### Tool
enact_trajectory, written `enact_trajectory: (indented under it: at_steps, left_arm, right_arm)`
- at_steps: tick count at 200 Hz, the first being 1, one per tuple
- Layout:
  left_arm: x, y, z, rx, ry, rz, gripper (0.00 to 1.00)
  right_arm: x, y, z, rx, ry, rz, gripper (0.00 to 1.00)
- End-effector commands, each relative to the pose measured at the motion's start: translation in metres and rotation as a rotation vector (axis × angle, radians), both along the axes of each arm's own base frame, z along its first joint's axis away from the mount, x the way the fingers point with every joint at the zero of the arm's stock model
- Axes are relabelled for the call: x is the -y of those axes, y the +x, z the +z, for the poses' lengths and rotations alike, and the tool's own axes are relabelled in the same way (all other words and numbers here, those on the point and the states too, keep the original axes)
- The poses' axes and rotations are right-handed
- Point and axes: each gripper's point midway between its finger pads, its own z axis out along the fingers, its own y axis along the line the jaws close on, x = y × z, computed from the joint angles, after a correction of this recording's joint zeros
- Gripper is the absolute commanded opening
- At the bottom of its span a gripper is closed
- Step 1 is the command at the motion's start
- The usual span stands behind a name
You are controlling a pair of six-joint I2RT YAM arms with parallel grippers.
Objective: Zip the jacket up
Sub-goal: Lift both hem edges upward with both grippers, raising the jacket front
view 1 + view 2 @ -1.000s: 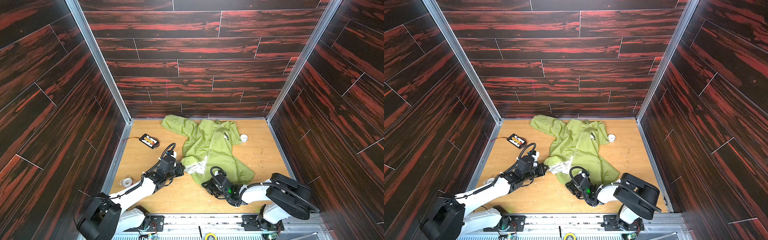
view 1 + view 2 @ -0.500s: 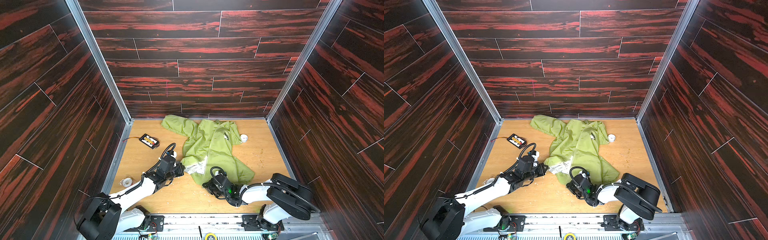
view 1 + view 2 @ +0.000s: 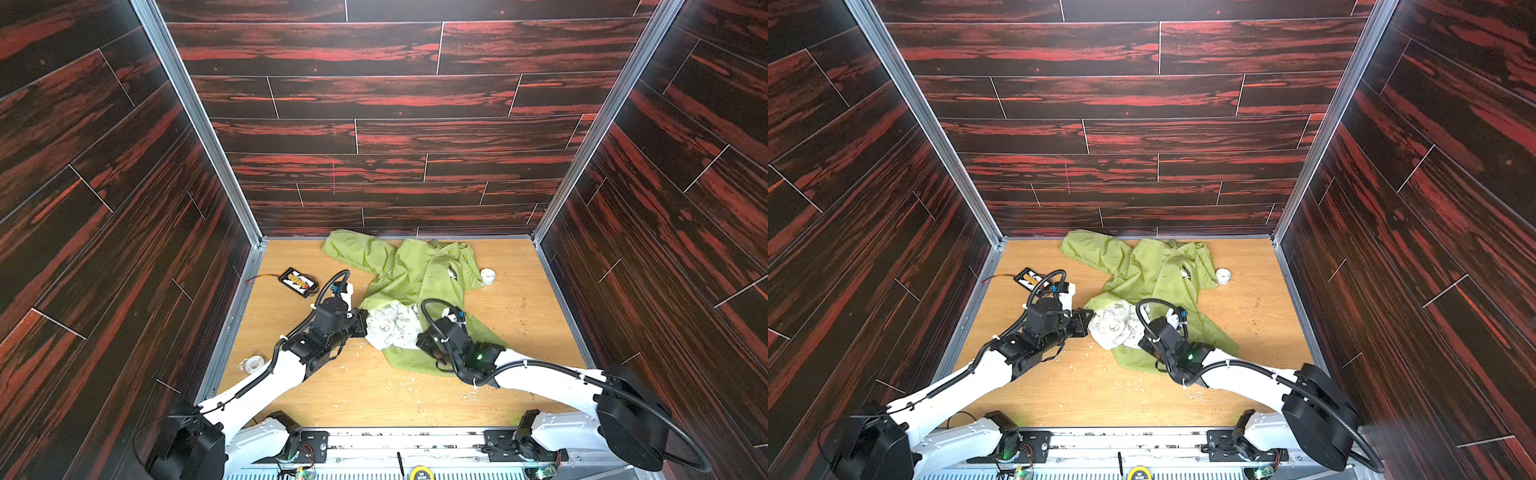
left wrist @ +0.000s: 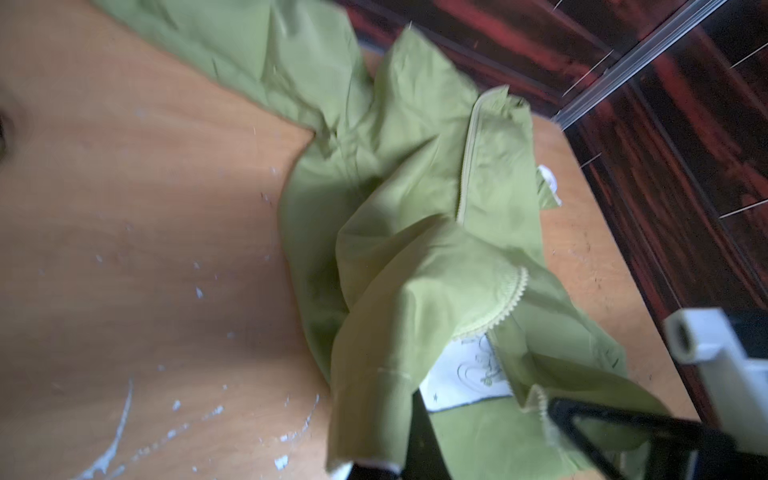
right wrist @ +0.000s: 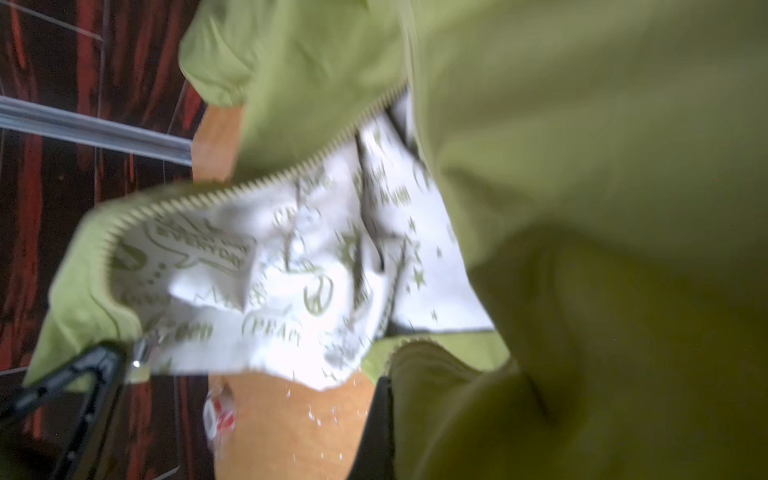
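Right wrist view: zipper teeth [image 5: 270, 179] apart, lining [image 5: 291, 270] exposed. Left gripper [image 3: 363, 326], right gripper [image 3: 423, 341] each clamped on jacket [image 3: 419, 282] hem. Step, judged: aligning bottom ends. Next: mate ends squarely.

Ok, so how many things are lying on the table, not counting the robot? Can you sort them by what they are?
jacket: 1
white tape rolls: 2
black pack with wires: 1
Total: 4
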Motion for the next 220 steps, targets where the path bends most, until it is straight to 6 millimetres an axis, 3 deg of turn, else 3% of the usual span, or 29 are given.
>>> enact_trajectory:
  at_steps: [1, 35, 65, 94, 143, 188, 220]
  left_arm:
    - [-0.014, 0.011, 0.026, 0.143, 0.011, 0.066, 0.0]
    - [-0.003, 0.015, 0.041, 0.141, -0.051, 0.046, 0.0]
    - [0.021, 0.016, 0.051, 0.16, -0.193, -0.036, 0.0]
    - [0.039, 0.018, 0.059, 0.198, -0.352, -0.093, 0.0]
    - [0.056, 0.016, 0.097, 0.29, -0.591, -0.177, 0.0]
    - [0.066, 0.01, 0.132, 0.334, -0.765, -0.269, 0.0]
    - [0.066, 0.012, 0.148, 0.335, -0.876, -0.285, 0.0]
  right_arm:
    - [0.045, 0.007, 0.014, 0.056, -0.267, -0.051, 0.0]
    - [0.037, 0.031, 0.054, 0.26, -0.281, 0.03, 0.0]
    - [0.032, 0.039, 0.071, 0.293, -0.041, 0.108, 0.0]
    - [0.023, 0.041, 0.104, 0.443, 0.112, 0.188, 0.0]
    - [-0.022, 0.04, 0.168, 0.657, 0.307, 0.384, 0.0]
    - [-0.048, 0.058, 0.189, 0.674, 0.39, 0.424, 0.0]
    - [-0.043, 0.07, 0.2, 0.716, 0.468, 0.353, 0.0]
